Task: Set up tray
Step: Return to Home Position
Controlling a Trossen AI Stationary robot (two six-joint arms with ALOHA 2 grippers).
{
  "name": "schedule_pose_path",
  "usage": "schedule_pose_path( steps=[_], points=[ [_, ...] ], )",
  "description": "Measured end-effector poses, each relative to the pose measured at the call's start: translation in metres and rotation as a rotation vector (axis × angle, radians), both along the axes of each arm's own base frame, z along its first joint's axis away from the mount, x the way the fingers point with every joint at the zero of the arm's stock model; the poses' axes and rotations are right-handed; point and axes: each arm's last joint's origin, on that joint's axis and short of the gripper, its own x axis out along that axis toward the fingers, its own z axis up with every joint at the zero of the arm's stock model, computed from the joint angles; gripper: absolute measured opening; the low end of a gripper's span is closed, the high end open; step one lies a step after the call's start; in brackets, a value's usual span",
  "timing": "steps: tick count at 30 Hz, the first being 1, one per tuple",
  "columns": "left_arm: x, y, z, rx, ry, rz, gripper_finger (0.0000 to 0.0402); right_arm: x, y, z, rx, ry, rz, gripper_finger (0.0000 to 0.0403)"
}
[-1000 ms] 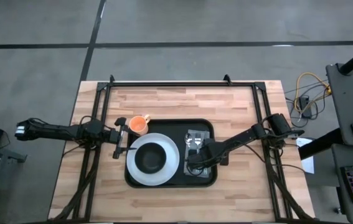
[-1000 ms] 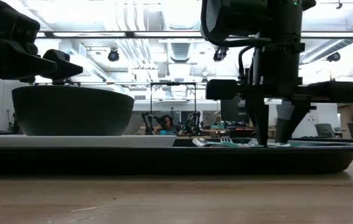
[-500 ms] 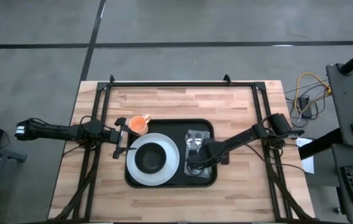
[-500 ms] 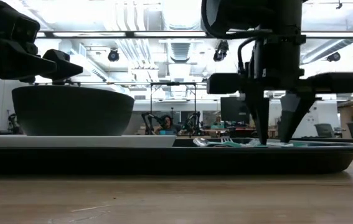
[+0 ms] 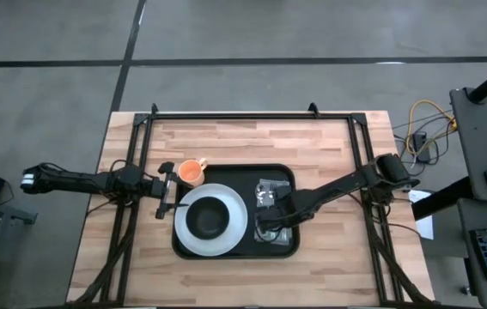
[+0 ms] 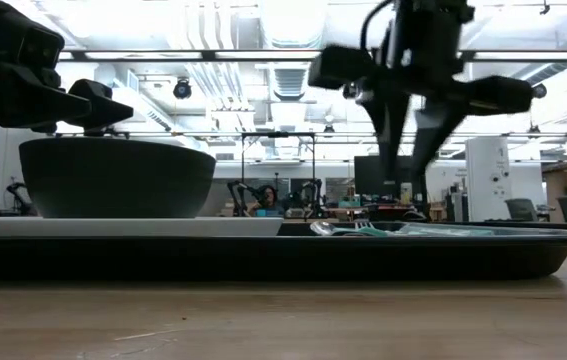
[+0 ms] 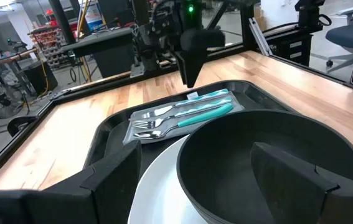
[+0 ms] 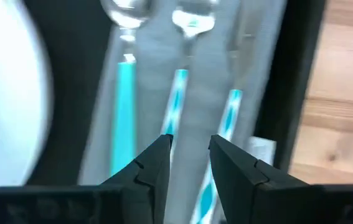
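The black tray [image 5: 288,176] lies mid-table. On its left half a white plate [image 5: 236,230] carries a dark bowl [image 5: 208,219]. On its right half a grey napkin [image 5: 269,190] bears a spoon, fork and knife with teal handles [image 8: 177,99]. My right gripper [image 6: 404,175] hangs open above the napkin, clear of the cutlery, also seen in its wrist view [image 8: 190,142]. My left gripper [image 5: 167,190] waits open at the plate's left edge, with the bowl [image 7: 269,155] ahead of its fingers. An orange cup [image 5: 191,172] stands in the tray's far left corner.
Black frame rails [image 5: 131,215] run along the table's left, right and far sides. Bare wood lies in front of the tray [image 5: 234,279] and beyond it [image 5: 243,142]. Cables and equipment sit off the table's right edge [image 5: 423,129].
My right gripper has risen from just above the napkin, where its fingertips stood among the cutlery, to well above the tray, staying open. The cutlery and napkin have stayed in place.
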Motion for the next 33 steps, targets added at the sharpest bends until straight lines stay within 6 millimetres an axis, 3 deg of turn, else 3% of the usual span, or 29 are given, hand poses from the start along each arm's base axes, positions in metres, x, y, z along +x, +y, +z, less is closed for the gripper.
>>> schedule_pose_path(
  steps=[4, 9, 14, 17, 24, 29, 33],
  points=[
    [0.000, 0.000, 0.000, 0.000, 0.000, 0.000, 0.0280, 0.007, 0.002, 0.010, 0.012, -0.055, 0.007, 0.0096],
    [0.000, 0.000, 0.000, 0.000, 0.000, 0.000, 0.0280, 0.012, 0.001, 0.019, -0.095, -0.078, 0.138, 0.0090],
    [0.000, 0.000, 0.000, 0.000, 0.000, 0.000, 0.0280, 0.018, 0.006, 0.023, -0.302, -0.064, 0.470, 0.0085],
    [0.000, 0.000, 0.000, 0.000, 0.000, 0.001, 0.0280, 0.021, 0.024, 0.019, -0.445, -0.107, 0.683, 0.0084],
    [0.000, 0.000, 0.000, 0.000, 0.000, 0.001, 0.0280, 0.019, 0.065, 0.021, -0.579, -0.161, 1.154, 0.0091],
    [0.000, 0.000, 0.000, 0.000, 0.000, 0.001, 0.0280, 0.018, 0.069, 0.017, -0.654, -0.140, 1.298, 0.0086],
    [0.000, 0.000, 0.000, 0.000, 0.000, 0.001, 0.0280, 0.023, 0.058, 0.006, -0.669, -0.149, 1.412, 0.0079]
  ],
)
